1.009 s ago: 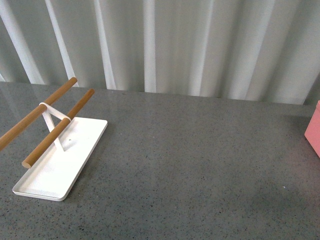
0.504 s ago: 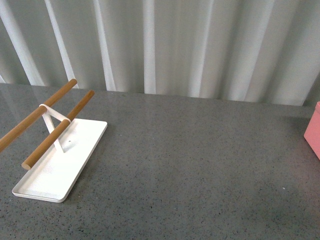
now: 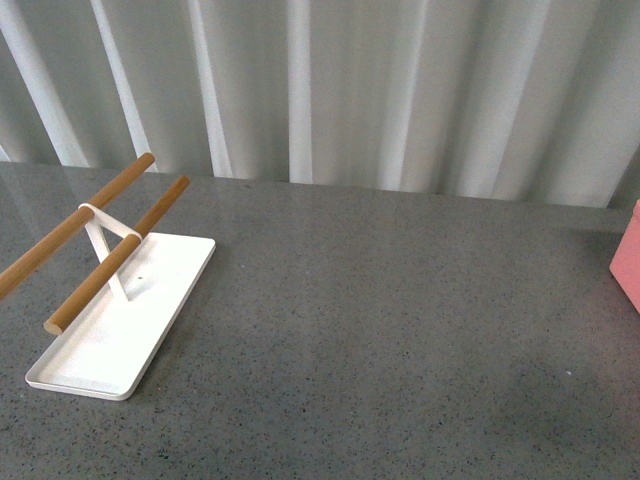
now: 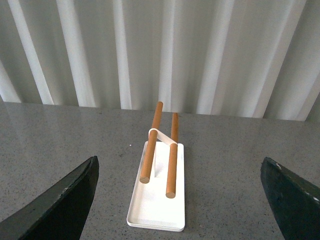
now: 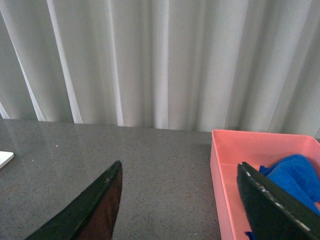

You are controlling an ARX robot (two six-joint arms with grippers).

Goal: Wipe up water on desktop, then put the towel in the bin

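Note:
The dark grey speckled desktop (image 3: 380,340) fills the front view; neither arm shows there. At its right edge only a sliver of the salmon-pink bin (image 3: 628,262) appears. In the right wrist view the bin (image 5: 235,150) is open-topped and the blue towel (image 5: 295,177) lies bunched inside it, partly behind one finger. My right gripper (image 5: 180,200) is open and empty, above the desktop beside the bin's near wall. My left gripper (image 4: 182,200) is open and empty too, its dark fingers (image 4: 65,200) spread wide, facing the white tray.
A flat white tray (image 3: 120,320) with two wooden rods (image 3: 115,255) on a white stand sits at the left of the desktop; the tray (image 4: 157,200) is seen end-on in the left wrist view. White pleated curtains (image 3: 320,90) hang behind the table.

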